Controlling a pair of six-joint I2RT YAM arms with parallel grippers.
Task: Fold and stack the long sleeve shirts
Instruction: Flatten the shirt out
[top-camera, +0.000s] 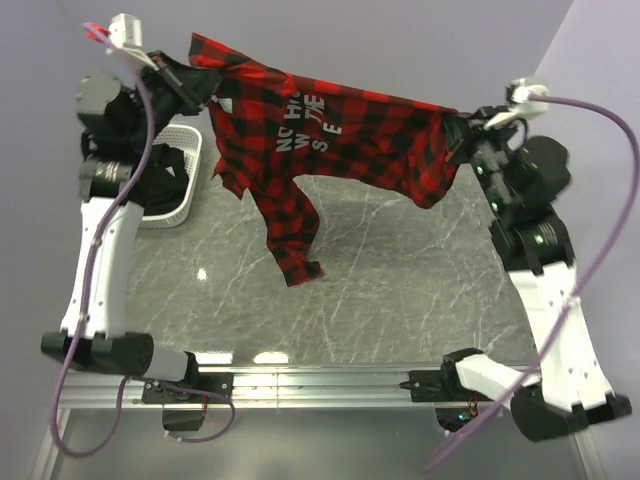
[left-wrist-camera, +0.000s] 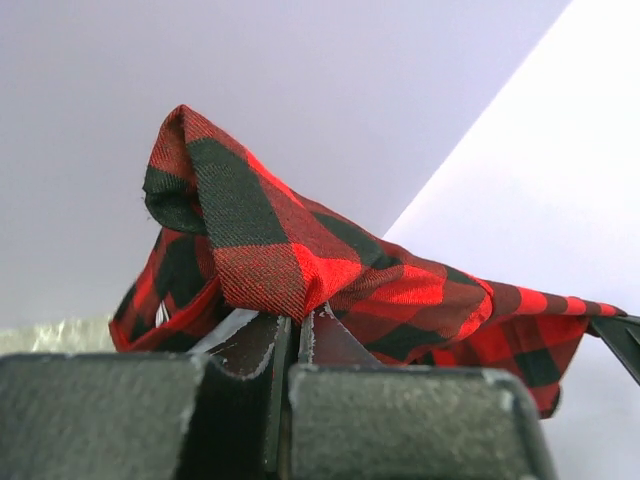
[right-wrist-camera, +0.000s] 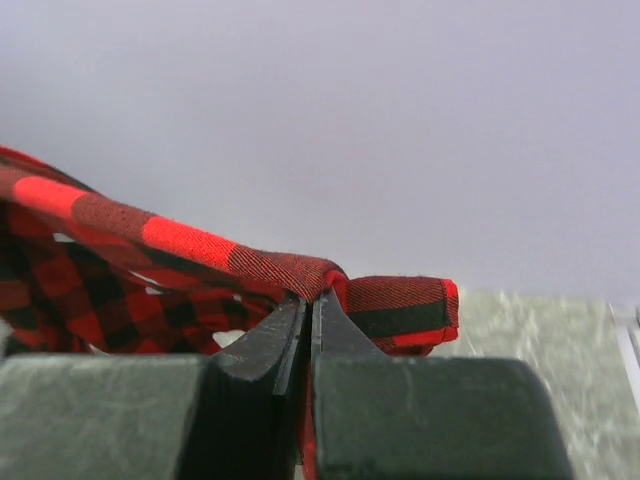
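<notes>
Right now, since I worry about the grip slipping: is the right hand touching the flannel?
Touching. The right wrist view shows the right hand shut, with a fold of the flannel pinched between its fingers.

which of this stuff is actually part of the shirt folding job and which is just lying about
Part of the job: red-and-black flannel shirt, hung between left gripper and right gripper; dark garment in the white basket; that white basket.
Just lying about: purple cables.
</notes>
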